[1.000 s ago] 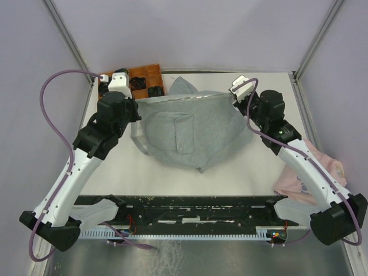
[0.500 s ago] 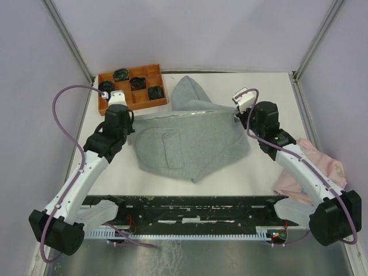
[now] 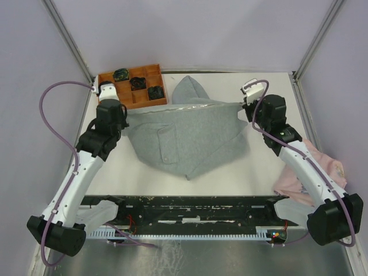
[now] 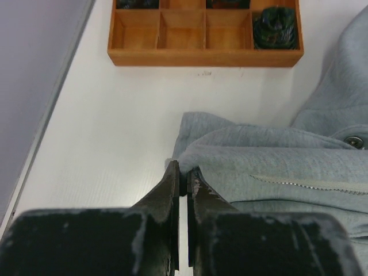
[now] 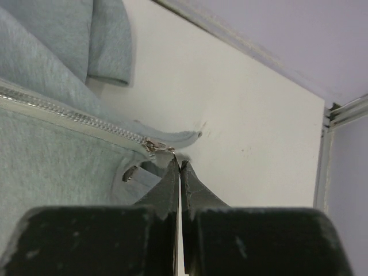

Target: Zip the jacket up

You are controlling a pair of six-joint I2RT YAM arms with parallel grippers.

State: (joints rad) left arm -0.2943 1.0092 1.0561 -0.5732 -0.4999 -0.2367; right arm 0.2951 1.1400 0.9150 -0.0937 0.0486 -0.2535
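Observation:
The light grey jacket (image 3: 190,135) is held up over the white table, stretched between my two grippers, with a sleeve (image 3: 190,89) pointing to the back. Its zipper (image 3: 195,104) runs along the far edge. My left gripper (image 3: 125,115) is shut on the jacket's left corner, as the left wrist view (image 4: 184,171) shows, with grey fleece (image 4: 259,155) bunched at the tips. My right gripper (image 3: 248,109) is shut on the right corner; in the right wrist view (image 5: 180,164) the tips pinch cloth just beside the metal zipper slider (image 5: 154,145) and the zipper teeth (image 5: 75,118).
An orange compartment tray (image 3: 133,86) with dark objects stands at the back left, close to the left gripper; it also shows in the left wrist view (image 4: 204,57). A pale pink cloth (image 3: 322,172) lies at the right edge under the right arm. Frame posts stand at both back corners.
Both grippers have lowered the jacket and drawn apart, the left one to the left, the right one to the front and right. The jacket now is flatter and more stretched, and the tray is uncovered.

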